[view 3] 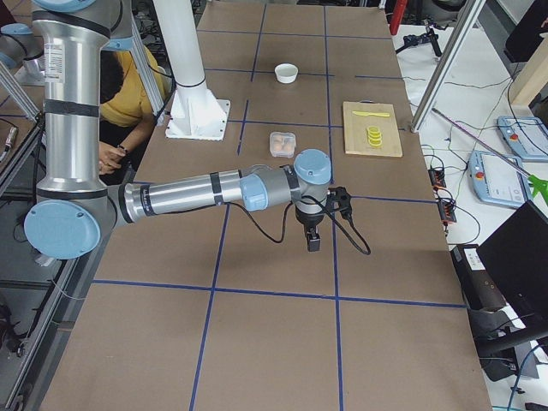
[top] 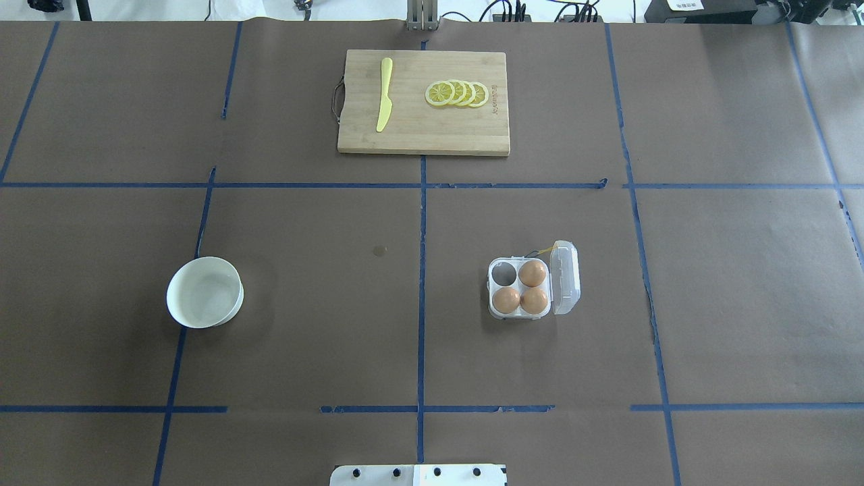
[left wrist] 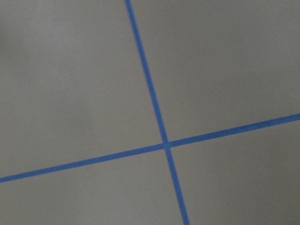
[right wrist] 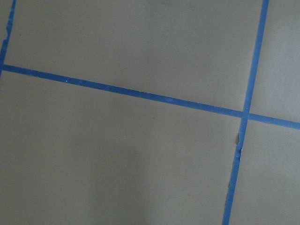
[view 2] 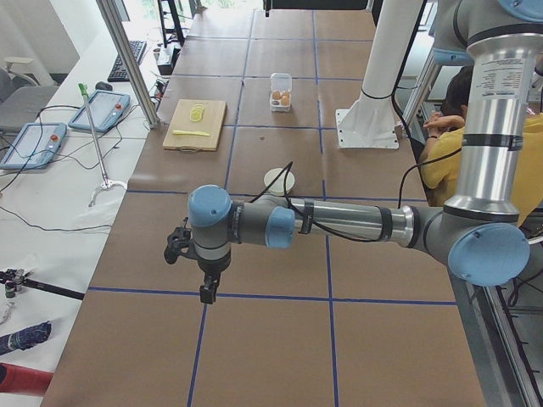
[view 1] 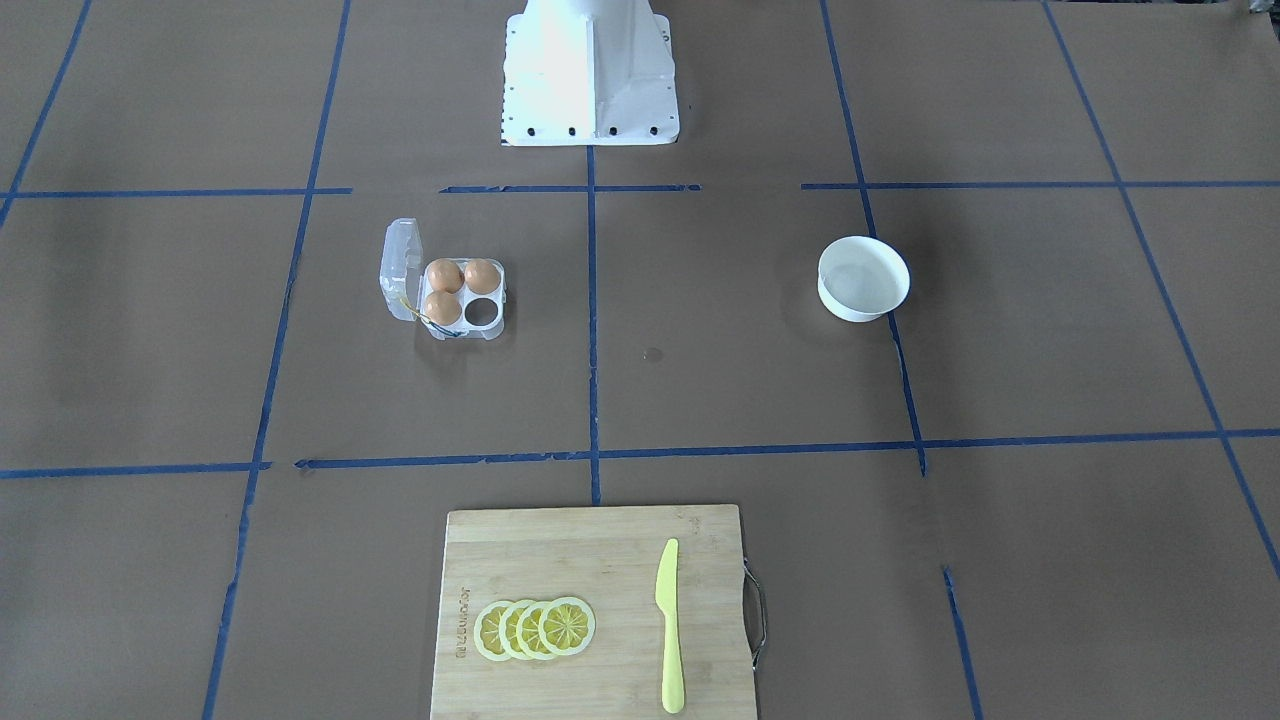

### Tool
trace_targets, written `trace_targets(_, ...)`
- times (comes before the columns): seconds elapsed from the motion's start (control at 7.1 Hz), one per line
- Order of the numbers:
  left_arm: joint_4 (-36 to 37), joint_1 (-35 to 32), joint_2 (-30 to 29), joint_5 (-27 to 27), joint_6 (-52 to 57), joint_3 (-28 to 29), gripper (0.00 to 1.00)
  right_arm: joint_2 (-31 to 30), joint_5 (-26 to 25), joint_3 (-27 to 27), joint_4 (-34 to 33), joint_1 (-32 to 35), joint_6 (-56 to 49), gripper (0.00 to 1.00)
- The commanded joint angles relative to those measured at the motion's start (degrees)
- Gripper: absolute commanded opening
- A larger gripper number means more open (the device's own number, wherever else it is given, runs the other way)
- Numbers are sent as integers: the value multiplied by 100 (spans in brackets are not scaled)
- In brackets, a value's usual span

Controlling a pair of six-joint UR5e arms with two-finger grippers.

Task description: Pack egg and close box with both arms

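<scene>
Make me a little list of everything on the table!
box: small clear plastic egg box, lid open
eggs: three orange-brown eggs in cups, one cup empty
bowl: round white bowl, looks empty
board: wooden cutting board with yellow lemon slices and yellow plastic knife
hands: left hand and right hand far from box; both open

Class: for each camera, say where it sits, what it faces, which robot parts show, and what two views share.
Front-facing: across the table, facing the pedestal base; no arms.
Overhead: above the table, facing the box; base edge.
Exterior left: table's left end; left arm near.
Exterior right: right end; right arm near.
Left wrist: down at blue tape; no gripper.
Right wrist: likewise.
Shared: front-facing and overhead show the box, mirrored.
</scene>
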Motion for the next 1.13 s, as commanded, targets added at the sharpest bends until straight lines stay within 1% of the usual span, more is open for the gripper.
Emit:
trace_targets(0.0, 40, -292, 173, -192, 48, -130, 100, 10, -18, 321, 17, -588, 816, 92)
trace_targets(0.14, 101, -275, 164, -183, 48, -86, 100, 2, -27, 410, 496, -923, 1561, 77)
trace_targets(0.28, 302, -266, 156, -183, 48, -147, 100, 2, -79, 402, 1110, -1413, 2630, 47)
trace_targets(0.42, 321, -257, 156, -183, 48, -191, 100, -25, -167, 402, 1664, -1862, 3476, 40)
trace_targets(0.56, 321, -257, 138, -183, 48, -200, 100, -68, -481, 402, 2218, -2380, 4267, 23)
trace_targets(0.7, 321, -257, 121, -183, 48, -200, 100, -34, -954, 402, 2624, -2950, 5024, 0)
trace_targets(0.85, 312, -248, 112, -183, 48, -200, 100, 114, -1333, 420, 2845, -3496, 5631, 0)
trace_targets(0.99, 295, -205, 112, -192, 48, -192, 100, 325, -1641, 420, 2882, -3919, 6107, 0)
